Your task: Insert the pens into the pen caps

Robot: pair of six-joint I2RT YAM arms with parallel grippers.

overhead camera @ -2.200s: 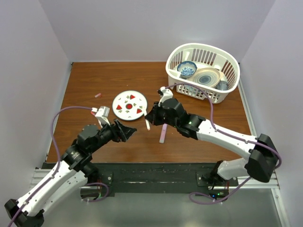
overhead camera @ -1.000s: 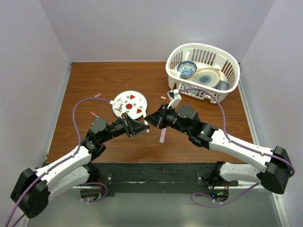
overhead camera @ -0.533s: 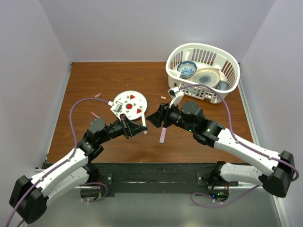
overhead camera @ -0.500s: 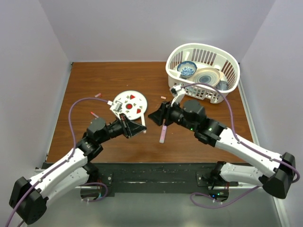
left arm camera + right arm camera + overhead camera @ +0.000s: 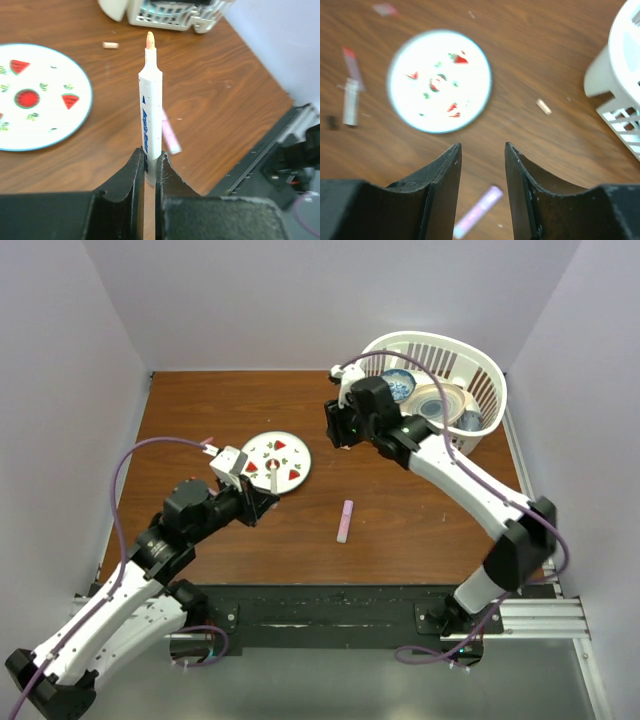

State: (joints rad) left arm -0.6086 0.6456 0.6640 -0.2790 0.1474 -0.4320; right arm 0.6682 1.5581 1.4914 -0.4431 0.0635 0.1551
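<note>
The left gripper pinches the white pen by its rear end beside the plate, while the right gripper hangs spread and empty left of the basket, above a pale cap, with the pink pen lying nearer, mid-table.

Handover from right to left is done. The right gripper, which earlier clamped the white pen at mid-table, now has its jaws apart and empty. Its arm has swung off to the far side, near the basket. The pen has passed to the left gripper, which is closed on the butt end. The left arm has pulled back from the meeting point, and in the top view the pen now sits over the near edge of the plate.
</note>
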